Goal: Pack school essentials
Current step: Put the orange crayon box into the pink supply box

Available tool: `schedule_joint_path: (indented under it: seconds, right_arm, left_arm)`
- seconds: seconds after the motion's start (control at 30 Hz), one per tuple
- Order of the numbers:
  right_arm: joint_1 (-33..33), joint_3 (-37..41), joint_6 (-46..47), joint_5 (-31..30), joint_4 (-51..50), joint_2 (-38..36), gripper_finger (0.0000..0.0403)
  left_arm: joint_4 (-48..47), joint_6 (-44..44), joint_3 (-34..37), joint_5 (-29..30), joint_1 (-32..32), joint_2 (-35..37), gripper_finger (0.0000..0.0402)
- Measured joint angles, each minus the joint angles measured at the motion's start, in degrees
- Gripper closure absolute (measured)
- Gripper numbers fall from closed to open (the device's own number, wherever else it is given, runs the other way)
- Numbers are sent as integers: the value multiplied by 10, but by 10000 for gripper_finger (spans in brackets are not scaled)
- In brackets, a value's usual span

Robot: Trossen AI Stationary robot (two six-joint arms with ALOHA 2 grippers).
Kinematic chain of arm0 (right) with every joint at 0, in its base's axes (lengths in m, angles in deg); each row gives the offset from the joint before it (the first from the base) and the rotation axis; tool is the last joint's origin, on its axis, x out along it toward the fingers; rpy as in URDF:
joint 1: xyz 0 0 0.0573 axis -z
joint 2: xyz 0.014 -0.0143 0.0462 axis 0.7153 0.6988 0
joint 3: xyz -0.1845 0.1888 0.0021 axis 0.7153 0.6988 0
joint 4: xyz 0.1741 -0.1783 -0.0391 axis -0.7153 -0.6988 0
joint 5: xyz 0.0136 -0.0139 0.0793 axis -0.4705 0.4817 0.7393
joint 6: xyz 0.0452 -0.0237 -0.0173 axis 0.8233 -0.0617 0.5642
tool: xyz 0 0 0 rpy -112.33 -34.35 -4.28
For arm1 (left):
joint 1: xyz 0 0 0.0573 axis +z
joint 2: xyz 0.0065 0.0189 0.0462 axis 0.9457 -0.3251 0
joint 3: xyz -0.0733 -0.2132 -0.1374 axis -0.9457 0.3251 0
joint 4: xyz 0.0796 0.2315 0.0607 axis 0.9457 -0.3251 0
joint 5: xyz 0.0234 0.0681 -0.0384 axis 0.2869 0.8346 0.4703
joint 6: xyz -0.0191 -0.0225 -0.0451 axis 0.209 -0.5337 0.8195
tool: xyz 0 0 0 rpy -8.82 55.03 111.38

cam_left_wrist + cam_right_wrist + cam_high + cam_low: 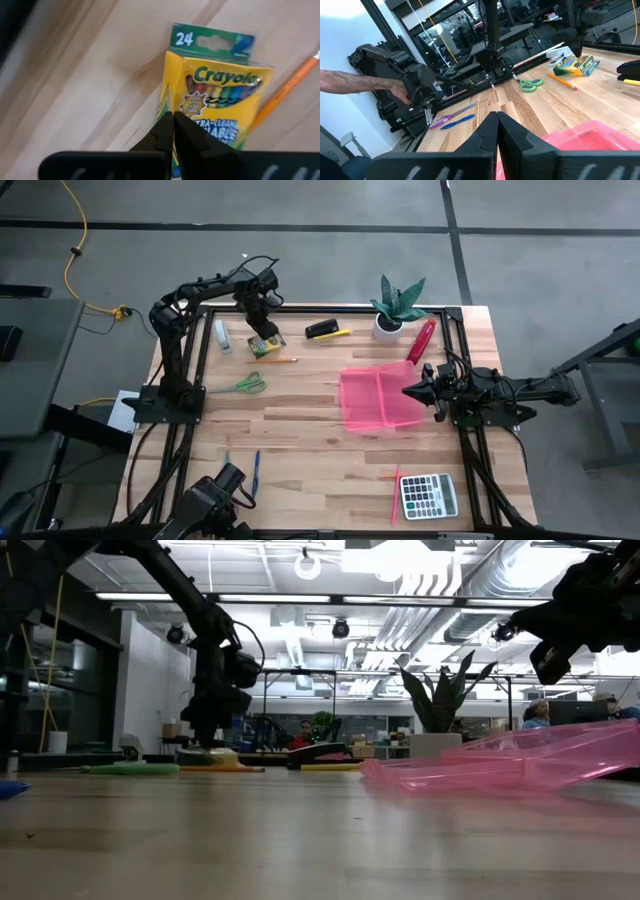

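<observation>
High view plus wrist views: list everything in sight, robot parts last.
Crayon box: 1, yellow-green, far left.
Orange pencil: 1, beside the box.
Green scissors: 1, left.
Purple scissors: 1, front left.
Pen: 1, blue, front left.
Tray: 1, translucent pink, centre right.
Plant: 1, green, far edge.
Calculator: 1, pale, front right.
Red pencil: 1, by calculator.
Person's arm: 1, front left.
Left gripper: 1, dark, shut, over crayon box.
Right gripper: 1, dark, shut, at tray edge.

We see the crayon box [266,344] at the table's [300,440] far left, a pencil [281,360] just beside it. The tray [380,400] lies right of centre, the plant [398,305] behind it, the calculator [429,496] nearer, the scissors [240,386] left.
</observation>
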Motion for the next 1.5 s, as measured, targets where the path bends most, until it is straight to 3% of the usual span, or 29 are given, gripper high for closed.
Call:
schedule_joint_path:
  seconds: [0.43,0.7,0.9,1.03,1.13,1.27,1.5]
  right_arm:
    - [0,0,0,0,0,0,402]
    - [0,0,0,0,0,0,402]
    - [0,0,0,0,0,0,402]
    - [0,0,0,0,0,0,402]
    - [0,0,0,0,0,0,402]
    - [0,0,0,0,0,0,402]
    - [0,0,0,0,0,0,402]
  left_arm:
    - [5,-7,0,-20,-7,78,401]
    - [12,4,0,-47,-80,66,401]
    - [42,1,0,-26,-137,62,401]
    - [68,25,-1,47,-130,85,401]
    - [66,75,-1,52,-110,90,395]
    - [60,116,-1,87,-106,89,367]
    - [70,137,-1,156,-154,89,271]
